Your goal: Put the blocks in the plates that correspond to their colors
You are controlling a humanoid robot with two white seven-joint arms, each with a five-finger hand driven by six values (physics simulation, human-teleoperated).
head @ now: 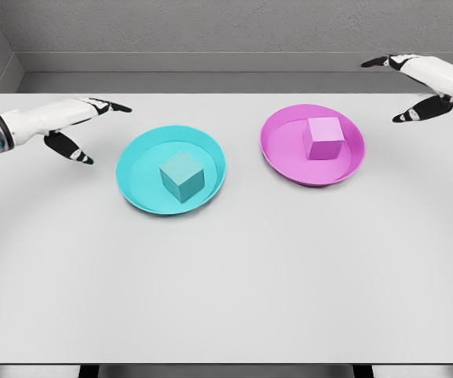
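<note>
Head view: nearest the camera runs the bare front stretch of the white worktop [226,299], filling the lower half of the frame. Left of centre sits a cyan plate [135,185] with a cyan block [182,176] resting inside it, turned corner-on. Right of centre, slightly higher in the frame, a magenta plate [277,153] holds a magenta block [324,138]. The two plates lie near each other without touching, and nothing stands between them and either hand. Behind the worktop rises a grey wall [210,27], meeting a side wall in the upper left corner. The left robot hand [80,126] hovers at the left edge, fingers and thumb spread apart, holding nothing. The right robot hand [419,87] hangs in the upper right, likewise spread and empty, well clear of the magenta plate.
</note>
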